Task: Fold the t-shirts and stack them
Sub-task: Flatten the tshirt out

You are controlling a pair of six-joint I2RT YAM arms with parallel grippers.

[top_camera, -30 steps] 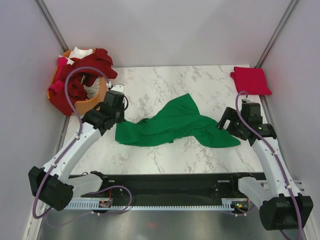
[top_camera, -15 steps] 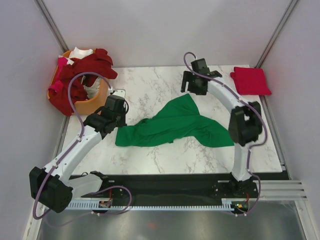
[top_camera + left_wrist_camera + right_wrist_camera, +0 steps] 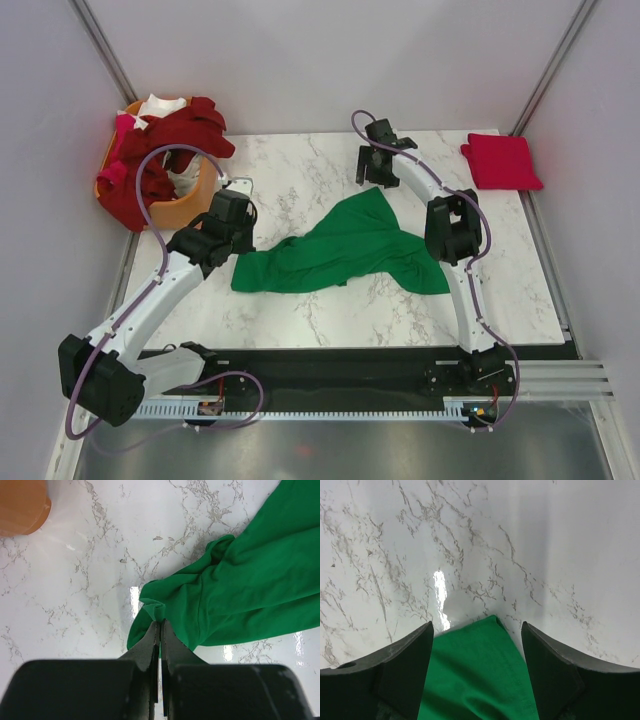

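A bright green shirt [image 3: 345, 245] lies crumpled and spread across the middle of the marble counter [image 3: 300, 170], its long body running from centre-left toward the lower right of the overhead view. The left hand [image 3: 160, 625] sits at the shirt's left end with its fingers pressed almost together, pinching a small fold of the green edge. The right hand [image 3: 476, 628] is over the shirt's upper tip, fingers spread wide on either side of that pointed corner and gripping nothing. A folded bright red shirt [image 3: 500, 160] rests flat in the upper right corner of the counter. In the upper left, an orange basket [image 3: 180, 208] holds a heap of dark red shirts [image 3: 165, 140] with bits of white and pink cloth showing.
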